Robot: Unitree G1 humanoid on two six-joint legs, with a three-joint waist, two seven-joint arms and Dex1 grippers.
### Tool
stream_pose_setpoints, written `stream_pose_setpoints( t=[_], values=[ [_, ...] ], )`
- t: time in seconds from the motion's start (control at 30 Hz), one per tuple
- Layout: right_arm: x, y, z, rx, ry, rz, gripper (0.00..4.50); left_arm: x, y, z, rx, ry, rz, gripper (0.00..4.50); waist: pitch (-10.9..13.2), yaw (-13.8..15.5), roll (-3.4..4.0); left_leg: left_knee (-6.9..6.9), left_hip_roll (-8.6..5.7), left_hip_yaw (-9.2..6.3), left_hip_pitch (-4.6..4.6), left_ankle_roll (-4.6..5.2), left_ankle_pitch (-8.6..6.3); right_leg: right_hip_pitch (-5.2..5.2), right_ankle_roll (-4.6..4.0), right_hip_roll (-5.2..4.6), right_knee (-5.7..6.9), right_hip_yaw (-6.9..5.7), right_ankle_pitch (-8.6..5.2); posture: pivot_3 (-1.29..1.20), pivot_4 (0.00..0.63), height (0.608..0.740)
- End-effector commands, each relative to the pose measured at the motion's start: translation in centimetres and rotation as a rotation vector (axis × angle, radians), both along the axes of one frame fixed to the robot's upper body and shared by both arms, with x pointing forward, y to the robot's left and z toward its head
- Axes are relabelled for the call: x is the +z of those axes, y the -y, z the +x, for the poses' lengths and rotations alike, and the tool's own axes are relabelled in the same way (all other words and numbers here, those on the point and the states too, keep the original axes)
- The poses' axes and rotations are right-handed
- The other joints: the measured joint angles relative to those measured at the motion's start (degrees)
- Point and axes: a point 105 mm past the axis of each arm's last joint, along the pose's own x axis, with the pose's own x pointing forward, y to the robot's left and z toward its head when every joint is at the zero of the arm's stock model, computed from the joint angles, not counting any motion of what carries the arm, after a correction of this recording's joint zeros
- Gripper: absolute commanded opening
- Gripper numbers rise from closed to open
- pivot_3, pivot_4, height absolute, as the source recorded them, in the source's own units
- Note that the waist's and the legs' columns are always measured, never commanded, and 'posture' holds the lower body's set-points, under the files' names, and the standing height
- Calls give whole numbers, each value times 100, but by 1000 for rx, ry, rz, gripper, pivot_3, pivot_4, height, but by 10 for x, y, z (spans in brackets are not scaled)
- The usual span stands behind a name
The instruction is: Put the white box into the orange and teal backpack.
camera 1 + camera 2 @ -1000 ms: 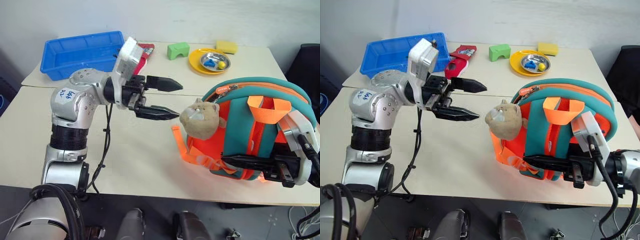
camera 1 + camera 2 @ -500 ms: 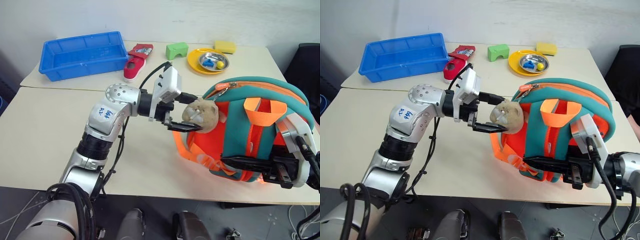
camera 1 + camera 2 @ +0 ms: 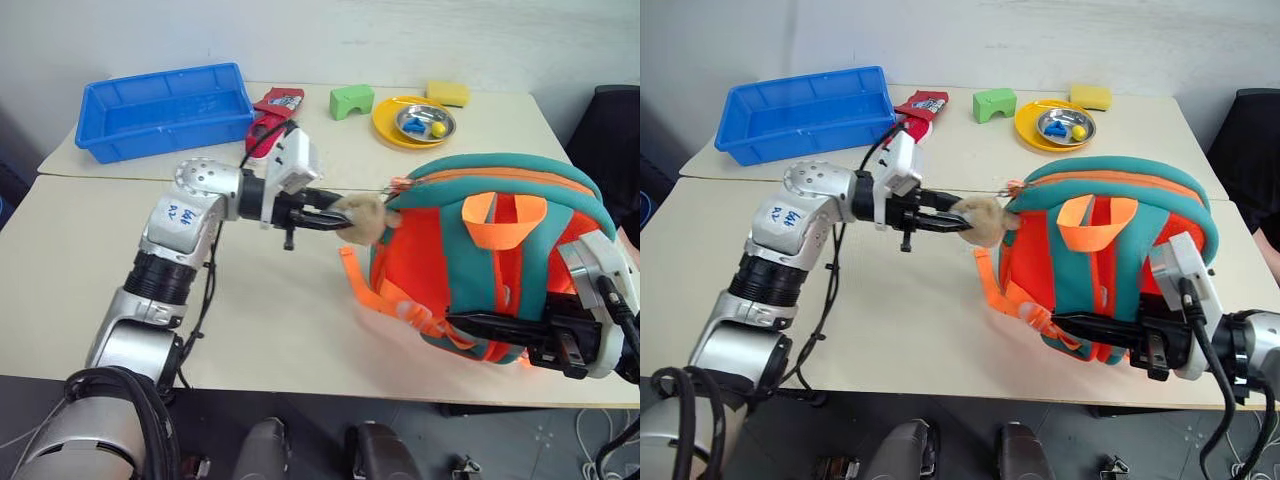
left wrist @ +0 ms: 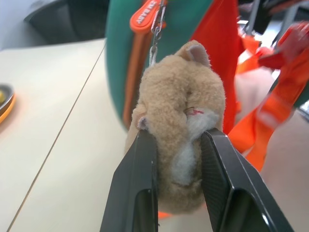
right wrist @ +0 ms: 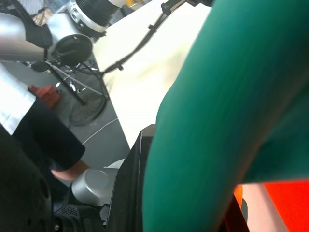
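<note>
A beige table [image 3: 300, 330] holds the orange and teal backpack [image 3: 500, 260], which stands upright near the front right edge, its teal top arching over an orange loop handle. The left gripper [image 4: 176, 145] reaches in from the left at about backpack-top height, and its two black fingers are pressed against either side of the tan plush toy [image 4: 181, 130], which hangs by a small clip from the backpack's zipper pull; in the head views the toy is partly covered by those fingers, so only a fuzzy tan lump shows. The right gripper [image 3: 500, 325] lies across the front of the backpack, its fingers drawn together on the bag's teal fabric, though the teal fabric hides the pinch point in the wrist view. At the far side of the table sit a blue bin [image 3: 165, 105], a red and white pouch [image 3: 272, 108], a green block [image 3: 353, 98], a yellow plate [image 3: 415, 122] holding a small metal bowl, and a yellow sponge [image 3: 448, 92]. I cannot make out the white box from here.
</note>
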Motion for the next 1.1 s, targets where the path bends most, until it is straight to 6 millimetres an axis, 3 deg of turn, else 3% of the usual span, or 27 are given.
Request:
stream_pose_setpoints(
  t=[0.03, 0.17, 0.3, 0.43, 0.53, 0.63, 0.73, 0.83, 0.97, 1.03, 1.07, 1.1],
  values=[
    [8, 3, -4, -12, 54, 5, 0, -19, -21, 21, 108, 21, 58, 845, 0, 6, 0, 0, 0, 0, -1, 1, -1, 0, 0, 0, -1, 0, 0, 0, 150, 740],
    [6, 6, -4, -32, 53, 1, 0, -47, -8, 25, 94, -6, 81, 845, 0, 43, -1, 4, -1, 0, -3, 14, -8, 0, 0, -4, -1, -1, 0, 0, 150, 740],
    [5, 9, 1, -68, 80, 1, 0, -93, 20, -1, -59, -2, 188, 845, 0, 69, 0, 5, -2, 2, -4, 13, -8, 0, 0, -5, -2, 1, 0, 0, 150, 740],
    [6, 9, 6, -107, 119, 7, 0, -120, 31, -12, -111, 78, 296, 845, -2, 87, 2, 6, 1, 2, -2, 7, -4, -3, 0, -2, 4, 2, 0, 0, 150, 740],
    [4, 10, 10, -138, 144, -4, 0, -121, 32, -11, -96, 117, 304, 845, -7, 140, 10, 7, -1, 2, 12, 21, -11, 11, 0, -3, 4, 2, 0, 0, 150, 740],
    [-4, 18, 18, -213, 135, -54, 0, -111, 20, -6, -55, 83, 275, 845, -8, 145, 10, 12, -2, -1, 11, 30, -16, 16, 0, -5, 4, 0, 0, 0, 150, 740],
    [-12, 32, 18, -242, 66, -80, 980, -102, 2, -8, -52, 4, 246, 1839, -8, 117, 10, 10, -2, -2, 10, 31, -17, 15, 0, -4, 3, -1, 0, 0, 150, 740],
    [-4, 56, 13, -280, 45, -81, 2014, -92, -25, -13, -45, -77, 237, 2802, -8, 42, 12, -3, 1, 1, 9, 29, -16, 6, -1, 0, 3, 0, 0, 0, 150, 740],
    [9, 96, -2, -326, 20, -143, 3331, -83, -75, -13, 19, -130, 279, 3993, -6, 3, 14, -11, 1, 1, 9, 29, -15, 4, -1, 1, -1, -1, 0, 0, 150, 740],
    [28, 138, -12, -436, 13, -186, 4063, -46, -115, -16, 94, -244, 155, 4500, -5, -4, 14, -9, -1, 3, 6, 31, -16, 3, -1, -1, -3, 0, 0, 0, 150, 740],
    [37, 154, -17, -473, 14, -198, 4398, -29, -128, -18, 115, -277, 89, 4500, -1, -11, 11, -11, -2, 5, 6, 32, -16, 1, -1, -2, -5, 1, 0, 0, 150, 740],
    [45, 166, -22, -504, 21, -205, 4458, -12, -139, -17, 157, -289, 20, 4500, 2, -16, 6, -13, -3, 11, 3, 35, -17, -5, -1, -4, -4, 4, 0, 0, 150, 740]
  ],
)
